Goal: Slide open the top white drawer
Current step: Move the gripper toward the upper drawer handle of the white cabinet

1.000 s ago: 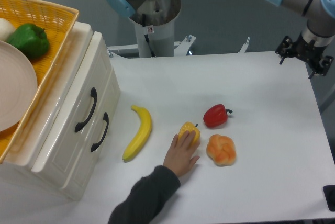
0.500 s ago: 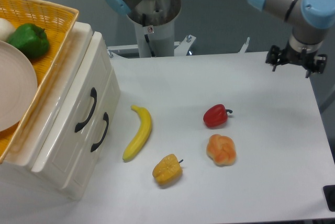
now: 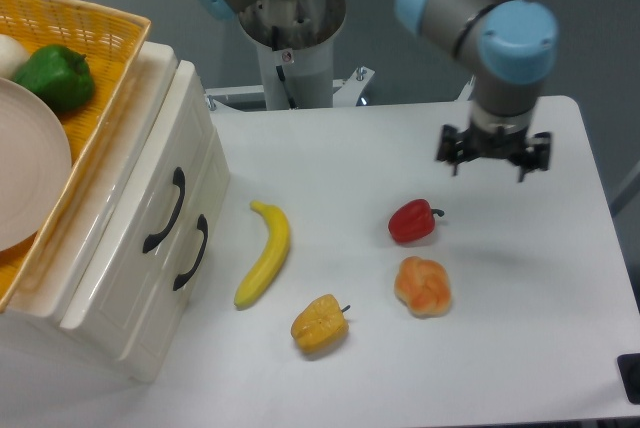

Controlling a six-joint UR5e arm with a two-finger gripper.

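— The fingers (image 3: 493,154)?
— Spread apart, holding nothing — hanging high over the white tabletop (image 3: 520,278), up and to the right of the glossy red bell pepper (image 3: 412,221).
— And the top cream-white plastic drawer (image 3: 165,188) with the curved black handle (image 3: 165,210)?
— Far left, shut, well apart from them — flush above the lower drawer (image 3: 180,268).

No text can be read; the small sticker (image 3: 288,56) on the robot's base is too blurred.
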